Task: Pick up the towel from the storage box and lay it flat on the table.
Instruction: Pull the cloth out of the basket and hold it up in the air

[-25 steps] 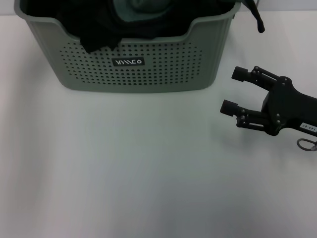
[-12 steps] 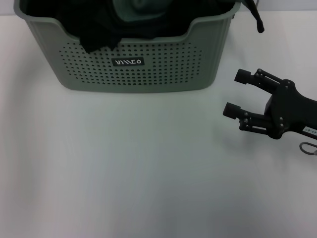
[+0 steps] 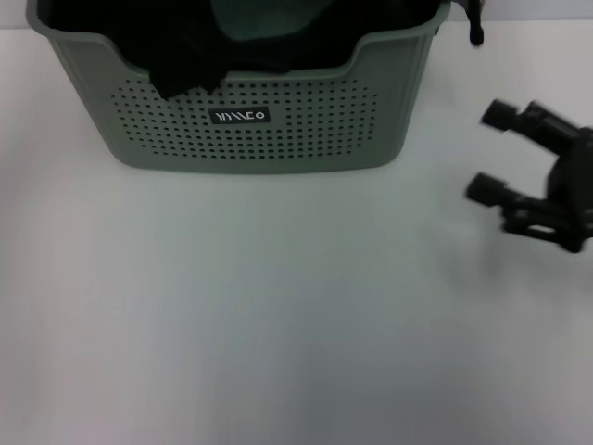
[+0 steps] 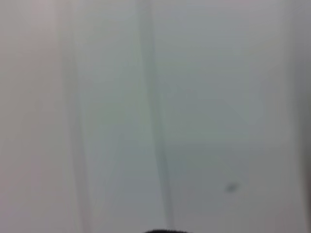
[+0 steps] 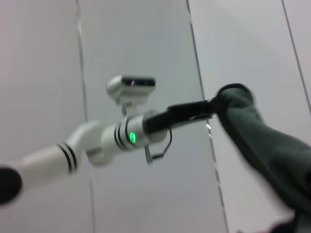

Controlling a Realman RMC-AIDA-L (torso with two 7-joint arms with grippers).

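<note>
Perforated plastic storage box (image 3: 250, 120) holds crumpled towel (image 3: 264, 23); right claw (image 3: 489, 153) released

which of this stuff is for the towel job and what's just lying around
For the job: towel, gripped by the left gripper; box; table; right gripper, open over the table.
Lying about: black fabric in the box.

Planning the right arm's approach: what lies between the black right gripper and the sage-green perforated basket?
Only bare white table lies between the right gripper and basket, in the head view.
</note>
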